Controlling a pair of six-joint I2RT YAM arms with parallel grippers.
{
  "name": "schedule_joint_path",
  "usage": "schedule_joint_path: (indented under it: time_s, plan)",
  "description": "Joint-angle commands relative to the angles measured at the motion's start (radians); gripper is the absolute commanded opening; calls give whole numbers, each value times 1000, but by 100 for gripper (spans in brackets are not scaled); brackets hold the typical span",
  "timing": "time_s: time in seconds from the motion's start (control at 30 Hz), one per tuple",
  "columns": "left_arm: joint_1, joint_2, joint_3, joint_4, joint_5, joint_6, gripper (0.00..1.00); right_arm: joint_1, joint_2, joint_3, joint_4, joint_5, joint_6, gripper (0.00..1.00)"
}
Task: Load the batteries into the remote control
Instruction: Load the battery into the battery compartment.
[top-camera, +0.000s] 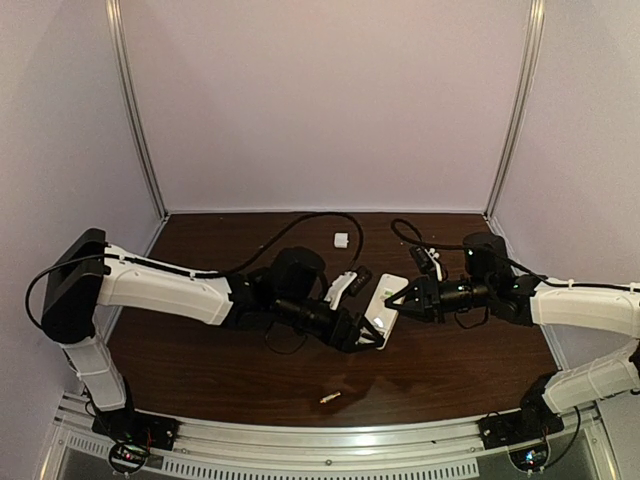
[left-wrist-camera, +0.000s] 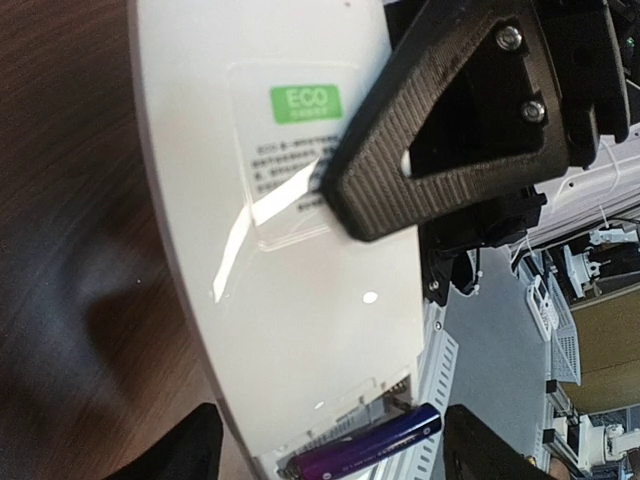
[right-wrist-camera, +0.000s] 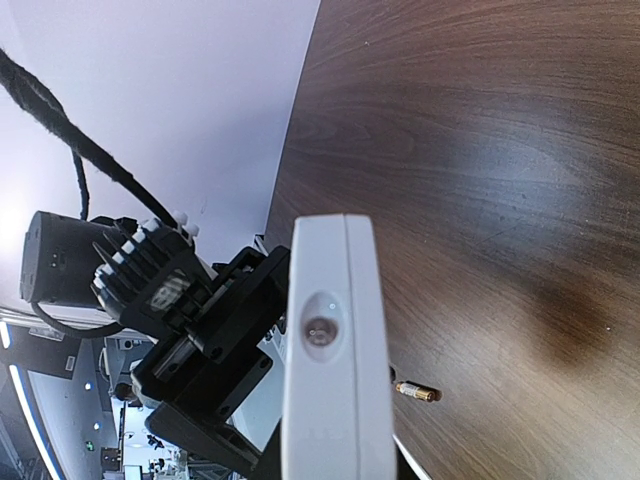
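Remote control (top-camera: 385, 310) is lifted off the table (top-camera: 220, 370), back side toward the left wrist camera. The right gripper (top-camera: 400, 302) is clamped on it, one black finger (left-wrist-camera: 440, 130) pressed flat on the back just beside the green ECO sticker. At the handset's 6 o'clock end in the left wrist view, a purple battery (left-wrist-camera: 365, 448) lies across the open compartment. It looks tilted, its dark end poking past the shell at about 4 o'clock, so I judge it only partly seated. The left gripper (top-camera: 358, 330) has its jaws apart, straddling that end without clearly touching either thing.

Risks, as I read them:
- A push on the tilted cell could lever it out of the bay rather than snap it home, because the spring end would kick it sideways.
- The right gripper holds near the far end, so any force at the battery end could twist the remote in the pads or slide it on the glossy plastic.
- Polarity cannot be read from here, and a reversed cell would go unnoticed.
- The loose battery (top-camera: 330, 398), at 7 o'clock from the remote on the table, is round and could roll if nudged.
- The small white piece (top-camera: 341, 240), at 11 o'clock, sits well apart and out of harm.
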Motion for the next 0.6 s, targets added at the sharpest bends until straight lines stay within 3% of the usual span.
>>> schedule_joint_path:
  time_s: [0.0,0.57]
  plan:
    - [-6,12,29,8,21,13,75,-4,-6,28,25,5,-1,0]
    - [6,23,-35,105,88,-56,55,-5,-34,32,62,-25,3,0]
